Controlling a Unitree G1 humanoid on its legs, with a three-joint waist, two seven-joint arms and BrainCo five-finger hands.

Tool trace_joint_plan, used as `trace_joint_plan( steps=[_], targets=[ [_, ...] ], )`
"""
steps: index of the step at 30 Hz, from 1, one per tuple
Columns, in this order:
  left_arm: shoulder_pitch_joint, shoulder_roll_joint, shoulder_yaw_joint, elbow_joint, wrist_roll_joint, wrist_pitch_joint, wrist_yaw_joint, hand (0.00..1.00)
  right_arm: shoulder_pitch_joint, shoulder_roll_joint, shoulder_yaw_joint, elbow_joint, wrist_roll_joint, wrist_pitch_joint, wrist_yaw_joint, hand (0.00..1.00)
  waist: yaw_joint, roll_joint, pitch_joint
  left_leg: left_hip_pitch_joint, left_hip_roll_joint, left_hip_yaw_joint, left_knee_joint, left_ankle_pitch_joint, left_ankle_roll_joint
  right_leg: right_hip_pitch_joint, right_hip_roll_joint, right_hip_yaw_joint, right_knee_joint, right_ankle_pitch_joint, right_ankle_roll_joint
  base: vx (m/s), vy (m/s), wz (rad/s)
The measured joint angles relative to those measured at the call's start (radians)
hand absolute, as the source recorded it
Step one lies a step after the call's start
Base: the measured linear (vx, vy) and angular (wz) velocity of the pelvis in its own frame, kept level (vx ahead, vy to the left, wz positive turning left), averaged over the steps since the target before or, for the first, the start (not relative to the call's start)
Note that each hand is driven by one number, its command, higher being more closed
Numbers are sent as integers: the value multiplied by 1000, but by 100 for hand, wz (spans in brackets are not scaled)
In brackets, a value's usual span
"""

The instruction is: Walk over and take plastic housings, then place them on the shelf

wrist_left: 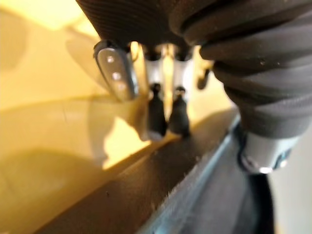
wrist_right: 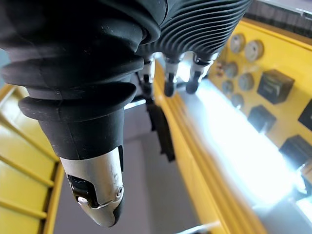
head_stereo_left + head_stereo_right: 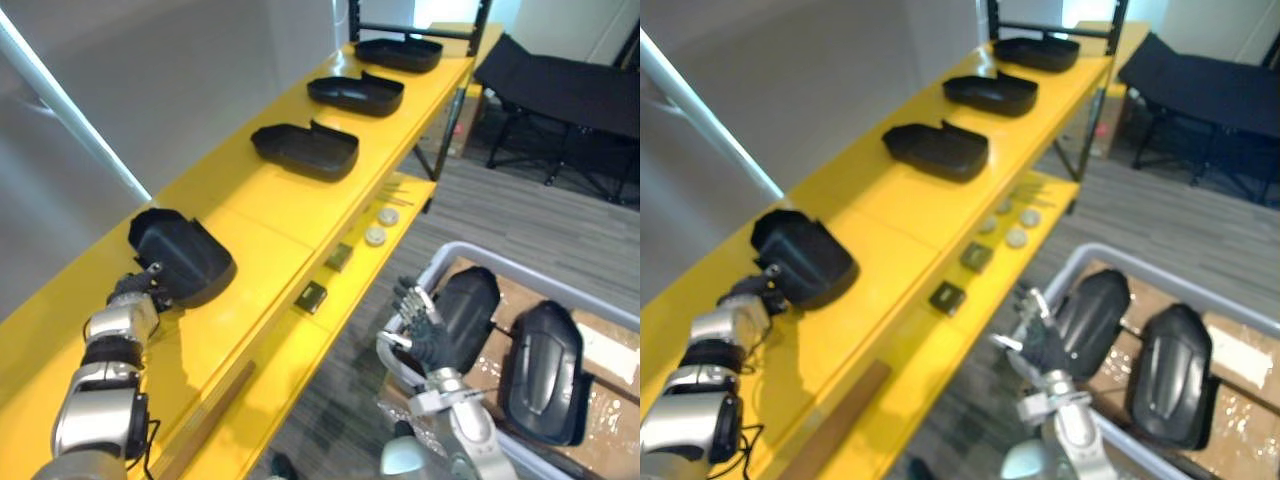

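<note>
Several black plastic housings lie in a row on the yellow shelf top (image 3: pixel 250 225). My left hand (image 3: pixel 132 296) rests at the near edge of the closest housing (image 3: pixel 182 258), fingers holding its rim. In the left wrist view its fingers (image 1: pixel 157 114) hang straight over the yellow surface and hold the housing's edge. More housings (image 3: pixel 306 150) (image 3: pixel 356 93) (image 3: pixel 399 52) lie farther along. Two housings (image 3: pixel 467 305) (image 3: pixel 543 370) lie in a grey bin (image 3: pixel 448 254) at lower right. My right hand (image 3: pixel 420 325) hovers open by the bin's near rim, empty; its fingers (image 2: pixel 169 80) show straight.
A lower yellow shelf level (image 3: pixel 300 350) carries small discs (image 3: pixel 376 236) and small dark blocks (image 3: pixel 312 296). A wooden strip (image 3: pixel 215 405) lies along the shelf's front edge. A black folding cot (image 3: pixel 570 90) stands at the back right on grey floor.
</note>
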Motion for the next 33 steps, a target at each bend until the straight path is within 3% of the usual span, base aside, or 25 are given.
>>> trace_joint_plan(
  steps=[7,12,15,19,22,26,29,31,33],
  targets=[
    [34,-56,4,-47,-138,-192,194,0,-2,0,1,4,-9,-21,-4,0,0,-6,3,-2,0,-20,0,0,0,9,0,-17,-3,-3,1,-1,-6,6],
    [36,-86,54,-91,-123,-252,319,0,1,0,5,14,-10,-35,-4,0,0,-13,8,-2,0,-21,0,0,0,10,0,-19,-2,-4,2,0,0,0],
    [54,-89,107,-146,-122,-289,337,0,8,0,10,14,-11,-39,-3,0,1,-13,8,-2,0,-23,0,0,0,13,0,-19,-1,-4,2,0,0,0],
    [132,-100,176,-266,-119,-346,317,0,22,5,23,13,-50,-58,-3,0,5,-13,8,5,0,-27,0,0,0,26,0,-26,-1,-8,3,13,-11,5],
    [245,-147,225,-452,-119,-391,283,0,43,17,26,-18,-66,-59,-2,0,18,-11,8,13,-1,-29,0,-1,2,29,-1,-29,14,-21,3,-6,-4,3],
    [501,-315,191,-869,-74,-446,240,0,65,39,15,-105,-89,-59,-2,0,37,-6,6,2,-5,-54,0,-7,10,33,-5,-54,20,-35,2,-21,-12,16],
    [599,-372,137,-1020,-27,-444,228,0,76,52,-2,-124,-89,-58,-2,0,54,-1,4,-4,-5,-57,0,-6,10,31,-6,-59,19,-35,2,0,-8,10],
    [773,-449,32,-1219,75,-402,185,0,99,69,-27,-141,-91,-58,-2,0,62,17,-3,-5,-8,-85,0,-6,10,51,-8,-83,8,-38,4,13,-13,25],
    [845,-469,-8,-1262,123,-357,118,0,101,69,-40,-142,-92,-57,-3,0,73,31,-12,-7,-8,-92,0,-7,10,53,-10,-97,7,-47,2,5,-13,19]
  ],
)
